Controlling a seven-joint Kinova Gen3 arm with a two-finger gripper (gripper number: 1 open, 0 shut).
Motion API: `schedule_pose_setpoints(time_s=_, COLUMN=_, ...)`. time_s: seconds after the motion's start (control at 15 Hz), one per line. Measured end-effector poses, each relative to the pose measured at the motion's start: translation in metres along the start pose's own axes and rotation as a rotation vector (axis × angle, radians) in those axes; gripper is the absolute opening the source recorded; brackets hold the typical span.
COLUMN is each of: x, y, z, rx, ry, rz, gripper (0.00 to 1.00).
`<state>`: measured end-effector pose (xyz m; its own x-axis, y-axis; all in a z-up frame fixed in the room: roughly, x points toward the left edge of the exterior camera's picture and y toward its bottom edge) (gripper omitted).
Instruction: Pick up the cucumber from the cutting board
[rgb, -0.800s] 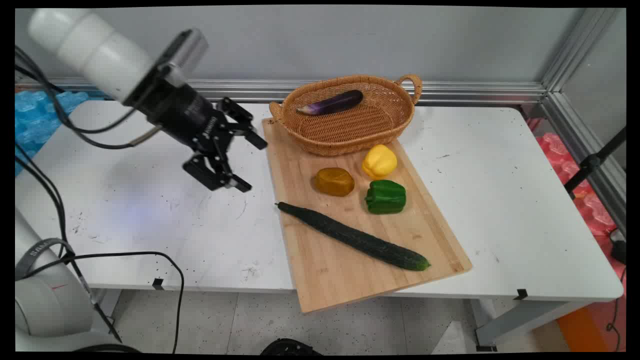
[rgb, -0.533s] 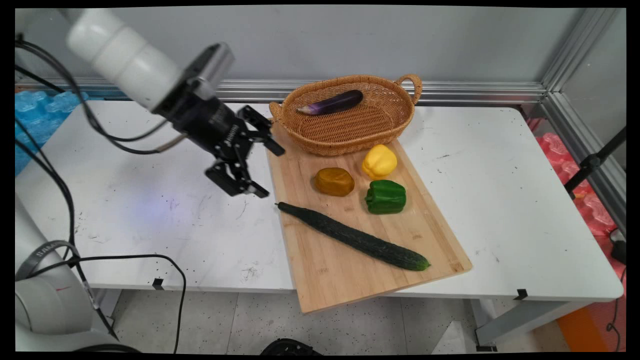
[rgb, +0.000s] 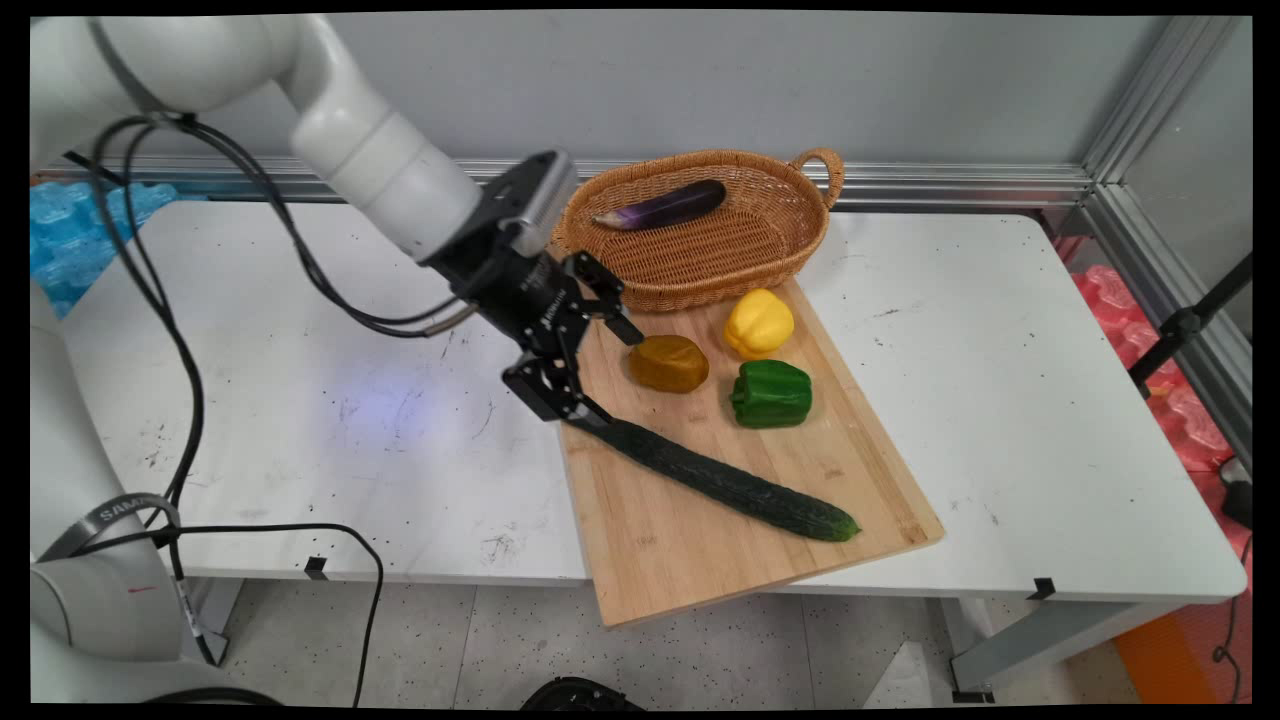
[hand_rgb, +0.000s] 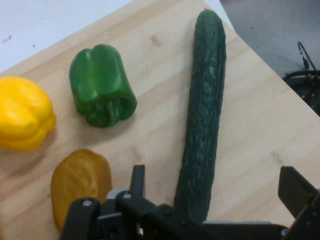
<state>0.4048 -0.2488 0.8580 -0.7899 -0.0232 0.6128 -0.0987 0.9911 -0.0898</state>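
The gripper (rgb: 592, 372) hangs with jaws spread over the cucumber's (rgb: 720, 480) left end, its length running right and nearward across the cutting board (rgb: 700, 560).

Basket (rgb: 700, 262) behind 2 peppers (rgb: 760, 322), cucumber (rgb: 720, 478) nearest on board (rgb: 700, 560)

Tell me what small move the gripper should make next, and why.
Probably lower a little onto the cucumber. The gripper is open, its fingers straddling the cucumber's left end on the cutting board, but apparently not yet low enough to close on it.
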Motion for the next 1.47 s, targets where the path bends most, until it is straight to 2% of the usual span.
schedule_pose_setpoints(time_s=0.67, x=0.012, y=-0.016, z=0.071, rx=-0.058, ry=-0.039, rz=0.027, gripper=1.0)
schedule_pose_setpoints(time_s=1.47, x=0.012, y=-0.024, z=0.119, rx=-0.103, ry=-0.097, rz=0.018, gripper=1.0)
